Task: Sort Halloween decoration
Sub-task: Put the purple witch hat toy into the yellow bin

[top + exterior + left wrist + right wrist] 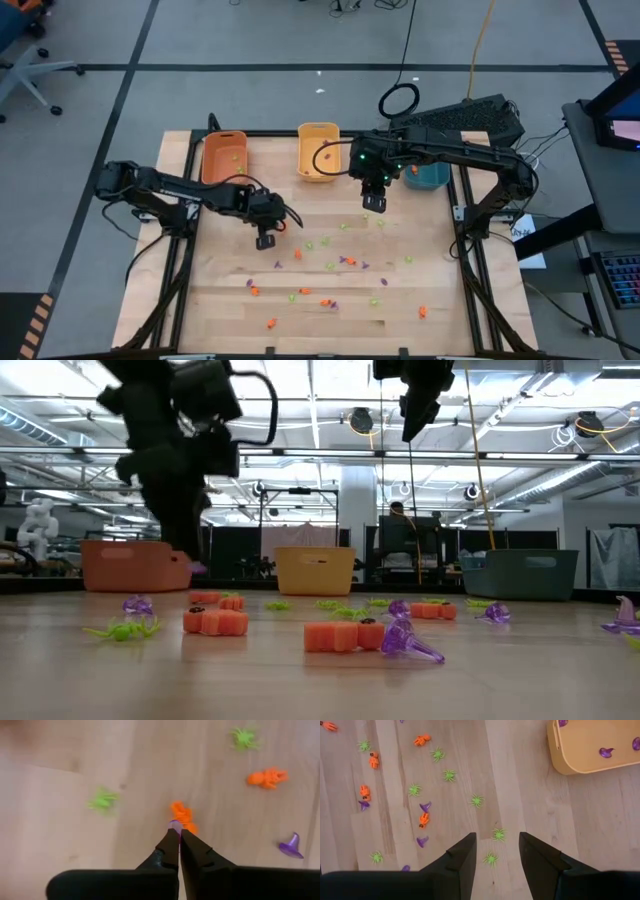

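Small orange, green and purple Halloween trinkets lie scattered on the wooden table. My left gripper hangs over the table's left half, shut on a tiny purple trinket; the low view shows that trinket at the fingertips too. An orange trinket lies on the table just below it. My right gripper waits high over the far middle, open, with nothing between its fingers and green spiders on the table below. My left gripper pinches the purple trinket between its two fingers, at their very tips; only a small bit of it shows. The fingers come from above, pointing steeply down. The trinket sits lifted clear of the table.
Three bins stand along the far edge: orange at the left, yellow in the middle, teal at the right. The yellow bin holds purple pieces. Black rails frame the table.
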You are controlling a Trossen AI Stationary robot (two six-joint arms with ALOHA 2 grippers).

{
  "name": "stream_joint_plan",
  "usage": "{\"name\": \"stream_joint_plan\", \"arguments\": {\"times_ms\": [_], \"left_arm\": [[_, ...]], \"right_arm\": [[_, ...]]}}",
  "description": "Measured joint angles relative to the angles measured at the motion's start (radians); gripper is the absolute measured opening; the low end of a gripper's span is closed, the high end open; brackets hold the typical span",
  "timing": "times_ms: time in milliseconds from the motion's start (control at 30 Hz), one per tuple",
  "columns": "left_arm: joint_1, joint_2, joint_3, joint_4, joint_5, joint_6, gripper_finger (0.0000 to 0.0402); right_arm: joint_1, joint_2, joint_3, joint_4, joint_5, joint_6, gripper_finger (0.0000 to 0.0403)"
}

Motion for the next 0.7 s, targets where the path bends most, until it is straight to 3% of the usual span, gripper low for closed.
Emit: {"name": "stream_joint_plan", "arguments": {"times_ms": [333,700], "left_arm": [[0.035,-0.069,0.276,-0.197,-0.16,0.0,0.0],[0.106,-0.073,0.542,-0.117,-0.155,-0.026,0.0]], "right_arm": [[-0.002,0.0,0.0,-0.001,0.0,-0.019,0.0134],[-0.002,-0.104,0.0,-0.008,0.053,0.047,0.0134]]}}
